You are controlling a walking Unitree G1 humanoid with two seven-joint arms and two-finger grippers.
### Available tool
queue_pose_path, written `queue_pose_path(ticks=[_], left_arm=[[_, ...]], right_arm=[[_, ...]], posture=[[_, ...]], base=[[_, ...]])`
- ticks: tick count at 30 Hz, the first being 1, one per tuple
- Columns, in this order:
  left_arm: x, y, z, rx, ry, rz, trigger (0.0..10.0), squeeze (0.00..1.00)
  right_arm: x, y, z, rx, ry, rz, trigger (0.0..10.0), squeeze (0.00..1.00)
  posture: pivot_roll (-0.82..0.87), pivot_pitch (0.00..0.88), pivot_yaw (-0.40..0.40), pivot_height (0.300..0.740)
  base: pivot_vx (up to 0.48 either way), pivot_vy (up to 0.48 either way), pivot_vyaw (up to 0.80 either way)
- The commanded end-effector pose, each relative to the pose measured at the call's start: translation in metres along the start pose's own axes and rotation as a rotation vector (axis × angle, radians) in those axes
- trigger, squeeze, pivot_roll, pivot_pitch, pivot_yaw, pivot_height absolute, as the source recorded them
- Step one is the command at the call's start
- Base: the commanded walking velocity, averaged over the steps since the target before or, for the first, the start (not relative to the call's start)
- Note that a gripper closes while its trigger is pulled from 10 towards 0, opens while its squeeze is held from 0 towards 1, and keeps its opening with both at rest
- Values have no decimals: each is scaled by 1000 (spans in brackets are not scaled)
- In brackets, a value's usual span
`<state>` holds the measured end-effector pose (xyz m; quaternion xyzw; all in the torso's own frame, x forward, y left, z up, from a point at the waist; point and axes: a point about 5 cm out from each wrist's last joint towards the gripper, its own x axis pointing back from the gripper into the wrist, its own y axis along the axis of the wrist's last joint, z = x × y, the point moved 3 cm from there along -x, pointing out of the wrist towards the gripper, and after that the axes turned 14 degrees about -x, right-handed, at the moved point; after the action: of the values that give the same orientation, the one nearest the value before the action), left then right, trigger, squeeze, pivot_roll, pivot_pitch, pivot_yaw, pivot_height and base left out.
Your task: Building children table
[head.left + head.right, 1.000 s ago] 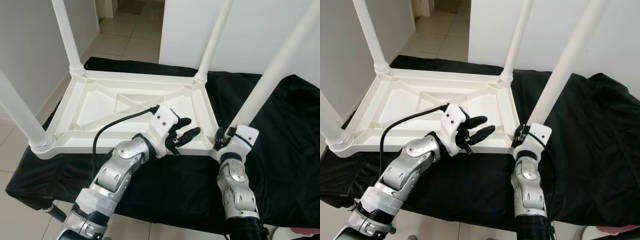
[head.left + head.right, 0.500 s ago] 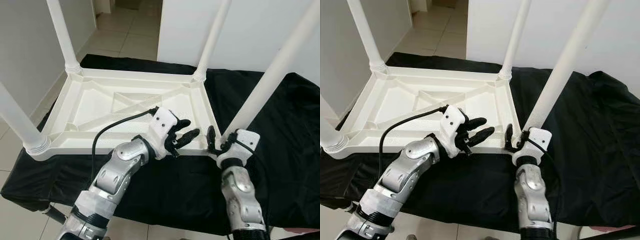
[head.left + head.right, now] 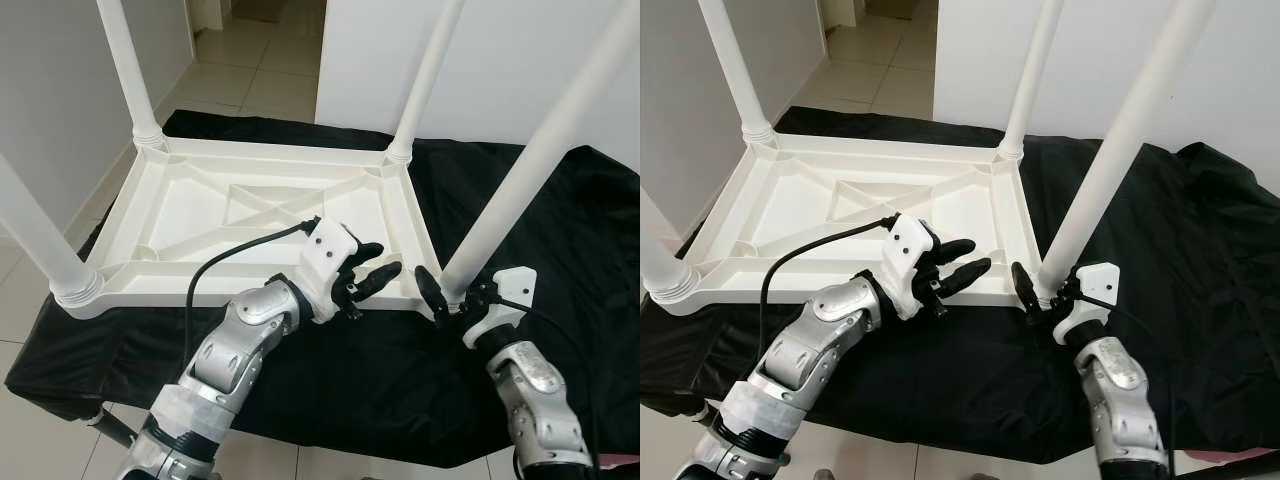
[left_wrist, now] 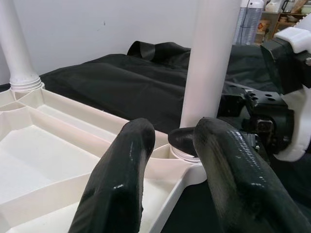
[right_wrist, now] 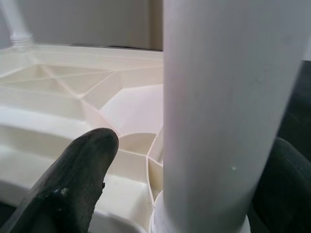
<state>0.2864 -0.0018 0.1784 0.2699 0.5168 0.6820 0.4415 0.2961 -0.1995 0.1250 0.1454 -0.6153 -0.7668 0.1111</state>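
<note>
A white plastic children's table lies upside down on a black cloth, its legs pointing up. My right gripper is at the foot of the near right leg. It is open, with one black finger a small gap away from the leg and the other behind it. My left gripper hovers just over the table's near rim, left of that leg. It is open, with nothing between its fingers.
The black cloth covers the low surface and hangs over its near edge. Three more white legs stand up at the far left, far right and near left. Tiled floor and white walls lie beyond.
My right forearm has swung out to the right, and its fingers have turned to stand either side of the leg's foot. The left gripper has hardly moved.
</note>
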Motion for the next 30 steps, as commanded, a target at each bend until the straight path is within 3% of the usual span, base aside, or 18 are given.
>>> queue_pose_path(ticks=[1,3,4,6,7,21,23,24,30], left_arm=[[-2,1,-4,-16,-35,5,10000,0],[-3,2,-4,-21,-39,4,10000,0],[-4,3,-4,-23,-41,1,10000,0],[-4,3,-3,-23,-42,1,10000,0],[-4,3,-3,-25,-44,0,10000,0],[-4,2,1,-34,-31,5,10000,0],[-4,2,1,-34,-27,5,10000,0],[-5,3,1,-33,-27,1,10000,0],[-6,2,0,-26,-28,-2,10000,0]], right_arm=[[-5,0,-5,12,51,32,10000,0],[-8,0,-7,13,71,46,9647,0],[-11,-1,-8,27,94,67,4235,0],[-13,-3,-9,41,113,80,3725,0],[-16,-5,-11,48,125,97,0,0],[-16,-17,-19,40,132,148,0,0],[-15,-19,-22,48,112,154,431,0],[-16,-18,-22,35,78,147,10000,0],[-20,-16,-18,10,-39,102,10000,0]], posture=[[-95,0,-42,740],[-95,0,-42,740],[-91,0,-38,740],[-89,0,-34,740],[-87,0,-34,740],[-71,0,-47,740],[-72,0,-48,740],[-82,0,-50,740],[-102,0,-43,740]], base=[[0,0,0],[0,0,0],[0,0,0],[0,0,0],[0,0,0],[0,0,0],[0,0,0],[0,0,0],[0,0,0]])
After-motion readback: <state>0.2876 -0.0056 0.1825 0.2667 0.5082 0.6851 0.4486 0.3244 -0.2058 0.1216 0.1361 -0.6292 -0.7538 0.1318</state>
